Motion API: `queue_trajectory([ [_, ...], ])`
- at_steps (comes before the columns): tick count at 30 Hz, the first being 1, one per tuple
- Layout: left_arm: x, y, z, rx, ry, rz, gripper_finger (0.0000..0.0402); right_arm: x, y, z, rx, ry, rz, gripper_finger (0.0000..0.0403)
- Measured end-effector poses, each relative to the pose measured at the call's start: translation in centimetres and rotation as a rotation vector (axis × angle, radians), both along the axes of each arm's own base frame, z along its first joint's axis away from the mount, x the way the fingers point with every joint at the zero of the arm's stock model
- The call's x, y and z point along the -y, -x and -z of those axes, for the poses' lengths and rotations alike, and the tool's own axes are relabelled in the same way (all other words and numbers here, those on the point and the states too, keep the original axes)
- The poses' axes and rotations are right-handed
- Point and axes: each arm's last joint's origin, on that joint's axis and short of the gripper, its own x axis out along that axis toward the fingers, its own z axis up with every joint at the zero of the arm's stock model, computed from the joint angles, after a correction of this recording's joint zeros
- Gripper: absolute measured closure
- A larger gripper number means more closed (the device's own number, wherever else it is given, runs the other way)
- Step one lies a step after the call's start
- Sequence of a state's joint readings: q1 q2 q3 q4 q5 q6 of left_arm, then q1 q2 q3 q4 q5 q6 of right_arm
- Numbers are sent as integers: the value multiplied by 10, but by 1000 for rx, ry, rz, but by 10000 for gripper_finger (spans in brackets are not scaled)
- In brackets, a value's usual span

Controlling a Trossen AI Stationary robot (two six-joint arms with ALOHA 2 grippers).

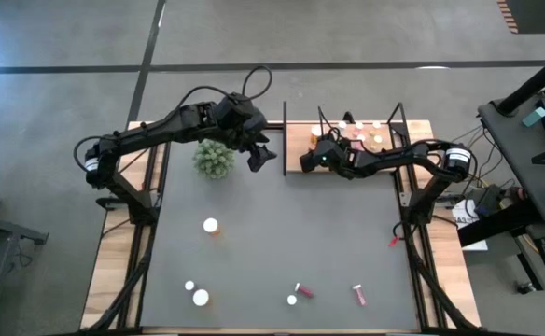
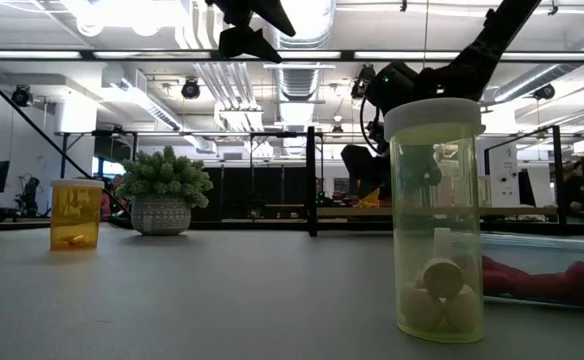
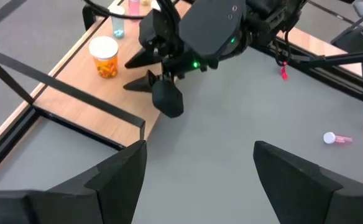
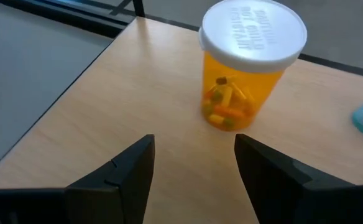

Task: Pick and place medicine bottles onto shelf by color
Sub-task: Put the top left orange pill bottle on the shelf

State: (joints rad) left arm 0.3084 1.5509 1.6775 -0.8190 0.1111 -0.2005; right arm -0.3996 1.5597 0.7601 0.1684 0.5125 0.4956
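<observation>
An orange medicine bottle (image 4: 243, 74) with a white cap stands upright on the light-brown shelf board (image 4: 132, 81), just beyond my right gripper (image 4: 194, 142), which is open and empty. In the high view this gripper (image 1: 310, 160) hovers at the shelf's left end (image 1: 298, 140). Several small bottles (image 1: 361, 133) stand farther along the shelf. My left gripper (image 1: 259, 155) is open and empty, raised above the table between the plant and the shelf; in the left wrist view its fingers (image 3: 200, 149) frame bare tabletop, with the right gripper (image 3: 160, 87) and the orange bottle (image 3: 104, 57) ahead.
A fuzzy green plant (image 1: 214, 159) stands left of the shelf. On the table are an orange bottle (image 1: 211, 225), two white-capped bottles (image 1: 198, 294), a yellow-green bottle (image 2: 437, 215), a red vial (image 1: 303, 290) and a pink vial (image 1: 358, 295).
</observation>
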Motion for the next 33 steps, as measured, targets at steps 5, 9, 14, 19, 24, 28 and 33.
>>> queue_trajectory([
  [5, 0, 1, 2, -22, 6, 0, 123, 0, 0, 0, -22, 5, -19, 191],
  [9, 1, 3, 3, -43, 13, 1, 123, -3, 2, 1, -36, -57, -72, 191],
  [14, 1, 4, 5, -62, 15, 3, 123, -12, 11, -13, -50, -130, -142, 193],
  [19, 1, 4, 5, -66, -17, 32, 123, -16, 18, -36, -37, -83, -204, 193],
  [24, 1, 4, 4, -67, -28, 41, 123, -19, 24, -45, -41, -65, -219, 194],
  [28, 1, 3, 4, -66, -57, 65, 123, -20, 26, -50, -40, -61, -254, 194],
  [33, 0, 2, 5, -48, -68, 65, 123, -22, 29, -61, -33, -20, -310, 195],
])
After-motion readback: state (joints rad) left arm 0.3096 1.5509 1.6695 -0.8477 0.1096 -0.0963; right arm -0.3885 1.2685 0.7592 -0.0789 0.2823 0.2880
